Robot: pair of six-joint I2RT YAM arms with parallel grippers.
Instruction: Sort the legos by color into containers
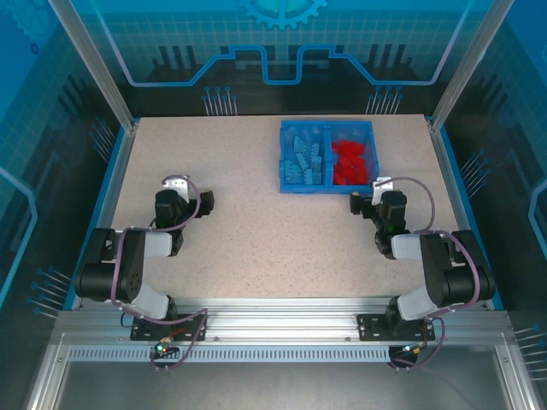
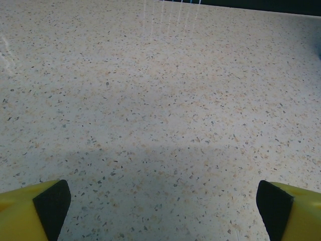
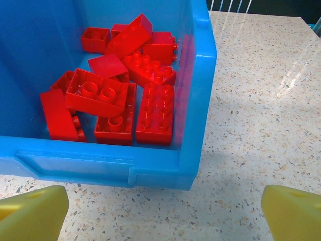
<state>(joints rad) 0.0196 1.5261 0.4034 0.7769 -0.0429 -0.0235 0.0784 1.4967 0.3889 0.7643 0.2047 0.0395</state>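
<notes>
The table carries two blue bins. They stand just ahead of the right gripper and well apart from the left gripper, forward and to its right. Both grippers have their fingers spread wide and hold nothing; the left one hangs over bare tabletop. The bin directly in front of the right gripper holds the red legos, and the one further to its left holds the light blue legos. Every lego I can see lies with its own color, so I judge the sorting finished. No brand, label or writing is readable.
</notes>
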